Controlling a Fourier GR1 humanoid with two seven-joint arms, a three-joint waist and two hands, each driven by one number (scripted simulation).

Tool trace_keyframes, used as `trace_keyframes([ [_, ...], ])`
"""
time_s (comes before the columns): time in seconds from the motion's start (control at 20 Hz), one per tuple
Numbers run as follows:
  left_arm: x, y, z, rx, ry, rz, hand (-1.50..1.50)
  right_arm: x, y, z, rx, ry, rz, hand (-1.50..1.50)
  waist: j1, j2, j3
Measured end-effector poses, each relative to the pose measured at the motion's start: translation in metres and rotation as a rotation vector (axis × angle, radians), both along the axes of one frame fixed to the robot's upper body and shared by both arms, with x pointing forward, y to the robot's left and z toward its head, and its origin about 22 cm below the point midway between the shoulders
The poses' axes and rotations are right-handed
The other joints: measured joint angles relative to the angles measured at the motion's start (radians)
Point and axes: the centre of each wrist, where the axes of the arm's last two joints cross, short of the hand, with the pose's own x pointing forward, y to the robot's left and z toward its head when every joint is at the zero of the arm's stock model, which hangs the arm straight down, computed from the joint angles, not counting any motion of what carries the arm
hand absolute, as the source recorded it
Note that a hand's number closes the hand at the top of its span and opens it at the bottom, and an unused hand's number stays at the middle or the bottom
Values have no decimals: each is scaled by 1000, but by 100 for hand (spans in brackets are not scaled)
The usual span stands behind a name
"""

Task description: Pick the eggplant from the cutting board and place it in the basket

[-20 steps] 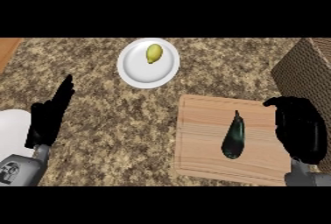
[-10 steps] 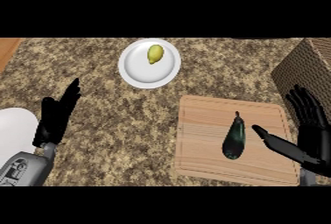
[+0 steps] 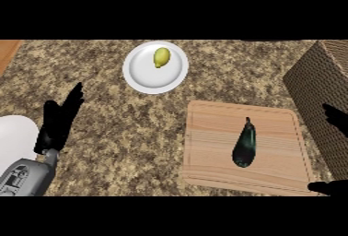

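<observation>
Dark purple, nearly black, the eggplant point(image 3: 245, 144) lies flat on the cutting board point(image 3: 211, 152), a little right of the board's middle, its thin stem toward 12 o'clock and its fat end toward 6. Nothing touches it.

I see my right hand point(image 3: 336, 119) only as dark bits at the view's right edge: a finger at 3 o'clock from the eggplant, over the basket's side, and another dark patch at about 5 o'clock by the board's lower right corner. From so little I cannot tell whether it is spread or curled. It is apart from the eggplant, so I judge the pick has not begun.

To do it well, I would bring that hand in from 3 o'clock, cross the long axis at the thick lower half, and curl round it there, since the stem end is too slim to hold.

The woven basket point(image 3: 319, 87) stands just beside the board at 2 o'clock, so the carry is short, but its wall is tall: I must lift first.

My left hand point(image 3: 60, 120) rests at 9 o'clock, fingers straight. At 11 o'clock a white plate point(image 3: 139, 76) holds a yellow-green fruit point(image 3: 161, 57).
</observation>
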Motion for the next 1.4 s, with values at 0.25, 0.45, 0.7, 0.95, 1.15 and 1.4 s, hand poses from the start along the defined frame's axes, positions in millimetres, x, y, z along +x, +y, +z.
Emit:
trace_keyframes([
  [0.25, 3, -3, 4, -6, 0, -16, 0, -5, -1, 45, -1, 134, 108, -150, 10, 1, 3],
  [0.45, 1, -9, -4, -10, -4, -28, 0, -11, -3, 57, 12, 185, 117, -150, 18, 2, 5],
  [0.7, 4, -3, -4, -11, -7, -28, 0, -19, -2, 60, 23, 186, 69, -150, 21, 3, 5],
  [0.95, 6, -6, -2, -8, -8, -28, 0, -20, 5, 49, 8, 162, 7, -150, 26, 4, 6],
  [1.15, 7, -1, 0, -9, -7, -32, 0, -15, 9, 33, 1, 162, -24, -150, 28, 4, 6],
  [1.4, 8, -3, 0, -3, -11, -34, 0, -8, 13, 10, 10, 166, -27, -150, 30, 4, 6],
])
